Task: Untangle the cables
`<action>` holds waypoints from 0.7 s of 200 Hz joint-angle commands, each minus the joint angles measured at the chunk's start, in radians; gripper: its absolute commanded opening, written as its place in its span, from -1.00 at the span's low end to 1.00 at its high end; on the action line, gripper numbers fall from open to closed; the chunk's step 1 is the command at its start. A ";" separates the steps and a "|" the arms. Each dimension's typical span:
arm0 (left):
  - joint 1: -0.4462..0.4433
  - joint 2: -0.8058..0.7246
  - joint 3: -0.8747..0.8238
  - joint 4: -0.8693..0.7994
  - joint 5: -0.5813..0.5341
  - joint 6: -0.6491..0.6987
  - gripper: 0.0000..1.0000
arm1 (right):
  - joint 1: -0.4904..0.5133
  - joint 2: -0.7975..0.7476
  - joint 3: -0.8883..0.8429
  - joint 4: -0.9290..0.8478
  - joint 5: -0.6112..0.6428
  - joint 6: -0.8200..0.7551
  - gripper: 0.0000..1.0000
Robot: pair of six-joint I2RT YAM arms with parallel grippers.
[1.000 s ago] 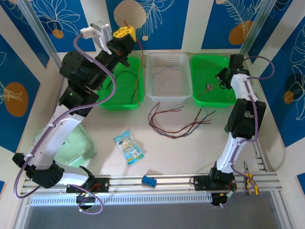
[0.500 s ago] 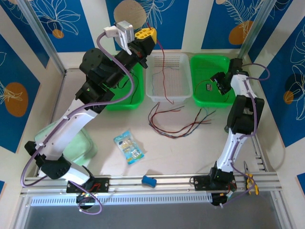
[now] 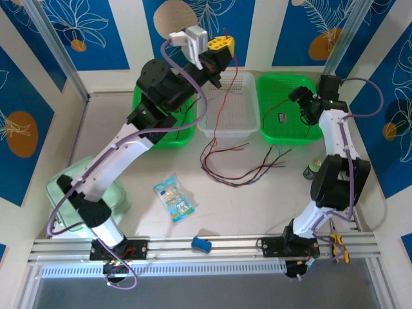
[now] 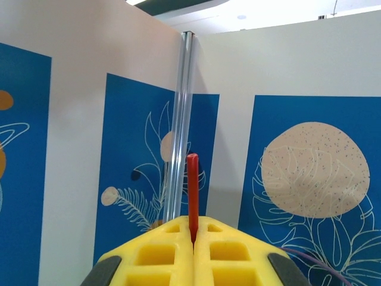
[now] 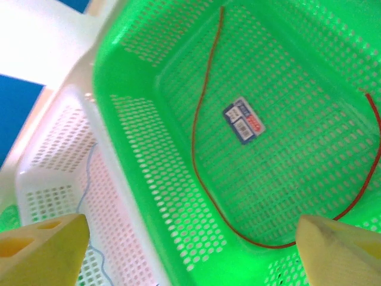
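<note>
Blue walls with leaf pictures stand around the white table [image 3: 257, 212]. Your left gripper [image 3: 224, 42] is high up over the white basket [image 3: 248, 125]. Its yellow jaws are pressed together, pinching a red cable [image 4: 192, 185]. From the left wrist camera you can see the tip of it poking up between the jaws. The rest hangs down loose over the white basket. Your right gripper [image 5: 190, 244] hangs over the right green basket [image 3: 283, 80] with its jaws spread wide, holding nothing. A second red cable [image 5: 193, 137] lies curled on that basket's floor. The tangled cables [image 3: 238, 175], red, black and dark, lie on the table just in front of the white basket. I think these wires are very light, thin and floppy. They will bend and swing, and they may slip out of a weak pinch. They may catch on each other too. Pinch one near its end, where it lies apart from the others, and pull it slowly.
</note>
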 commanded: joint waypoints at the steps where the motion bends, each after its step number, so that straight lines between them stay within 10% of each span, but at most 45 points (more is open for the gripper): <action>1: -0.013 0.080 0.132 0.053 0.020 0.008 -1.00 | 0.021 -0.102 -0.079 0.033 -0.023 -0.002 0.87; 56: -0.016 0.389 0.644 0.033 0.017 0.034 -1.00 | -0.009 -0.366 -0.330 0.060 -0.029 0.000 0.96; 140: -0.018 0.735 0.693 0.299 -0.137 -0.176 -1.00 | -0.069 -0.611 -0.463 -0.009 -0.095 -0.013 0.99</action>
